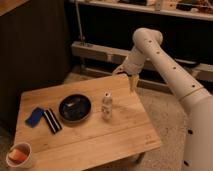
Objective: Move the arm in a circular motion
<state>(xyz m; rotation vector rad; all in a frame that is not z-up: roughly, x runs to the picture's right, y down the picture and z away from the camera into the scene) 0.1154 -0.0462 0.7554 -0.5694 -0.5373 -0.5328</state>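
The large white arm (167, 70) with small dark dots reaches in from the lower right. It rises to a rounded joint (146, 37) and bends down to the tan gripper (130, 79). The gripper hangs over the far right edge of the wooden table (125, 135). It is above and to the right of a small white bottle (106, 105) and holds nothing that I can see.
A black bowl (75, 107) sits mid-table. A blue sponge (34, 116) and a black-and-white striped item (51, 120) lie to its left. A white cup with something orange in it (19, 155) stands at the front left corner. Dark shelving with metal rails (95, 50) stands behind the table.
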